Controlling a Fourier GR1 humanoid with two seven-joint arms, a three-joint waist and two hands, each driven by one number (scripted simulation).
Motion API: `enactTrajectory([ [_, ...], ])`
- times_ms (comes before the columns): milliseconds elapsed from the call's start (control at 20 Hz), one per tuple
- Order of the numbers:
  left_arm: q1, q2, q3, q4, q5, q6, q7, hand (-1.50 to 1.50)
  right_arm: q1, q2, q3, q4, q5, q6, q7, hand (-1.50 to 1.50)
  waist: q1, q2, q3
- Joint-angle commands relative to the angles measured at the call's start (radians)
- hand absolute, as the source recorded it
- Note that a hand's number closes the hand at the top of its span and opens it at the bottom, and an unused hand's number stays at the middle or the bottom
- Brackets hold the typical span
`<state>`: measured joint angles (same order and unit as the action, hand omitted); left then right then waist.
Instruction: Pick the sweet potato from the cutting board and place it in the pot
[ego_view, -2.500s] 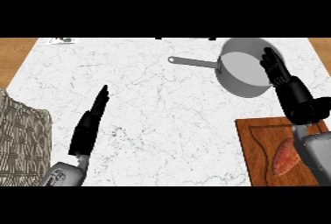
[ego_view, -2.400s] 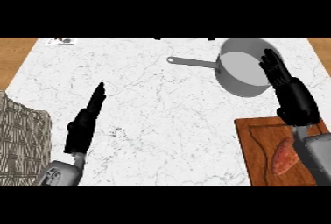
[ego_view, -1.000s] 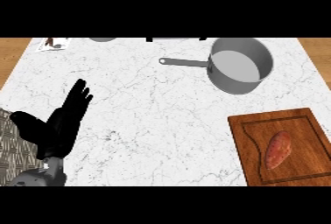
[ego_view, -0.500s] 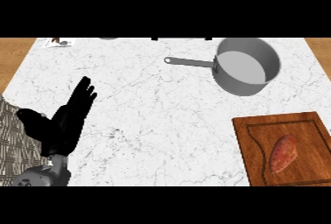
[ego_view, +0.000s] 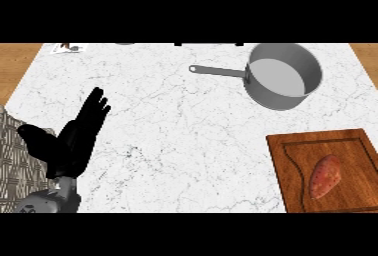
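Lying on cutting board, sweet potato near-upright, top tilted right; left hand fingers straight.

A white marble desk with fine grey veins filled most of the head view. Bare wood showed past its upper left corner, and a strip of the same wood past its upper right. A grey woven basket stood along the left edge. Lighting was even, casting no visible shadows.
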<state>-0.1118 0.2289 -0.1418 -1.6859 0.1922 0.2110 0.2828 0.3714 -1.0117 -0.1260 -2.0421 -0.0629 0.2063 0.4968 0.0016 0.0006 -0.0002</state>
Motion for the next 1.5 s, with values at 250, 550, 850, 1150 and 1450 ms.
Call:
enactTrajectory([
  [250,-0.032,-0.040,0.012,-0.002,-0.033,-0.006,0.051,0.00,-0.045,0.195,0.084,-0.035,0.206,0.031,0.107,-1.50,-0.007,-0.001,0.000],
  [550,0.005,-0.047,0.049,0.024,-0.039,-0.052,-0.017,0.00,-0.173,0.284,0.072,-0.039,0.229,0.089,0.188,-1.50,-0.001,0.000,0.000],
  [850,-0.019,-0.067,0.046,-0.010,-0.056,-0.055,0.048,0.00,-0.204,0.413,0.145,0.001,0.361,0.099,0.241,-1.50,-0.001,0.000,0.000],
  [1150,-0.081,-0.085,0.078,0.062,-0.070,-0.064,0.019,0.00,-0.249,0.445,0.149,0.071,0.431,0.159,0.280,-1.50,-0.005,0.000,0.000],
  [1450,-0.022,-0.090,0.060,-0.051,-0.097,-0.058,0.111,0.00,-0.297,0.479,0.123,0.286,0.515,0.171,0.101,-1.50,0.001,-0.001,0.001],
])
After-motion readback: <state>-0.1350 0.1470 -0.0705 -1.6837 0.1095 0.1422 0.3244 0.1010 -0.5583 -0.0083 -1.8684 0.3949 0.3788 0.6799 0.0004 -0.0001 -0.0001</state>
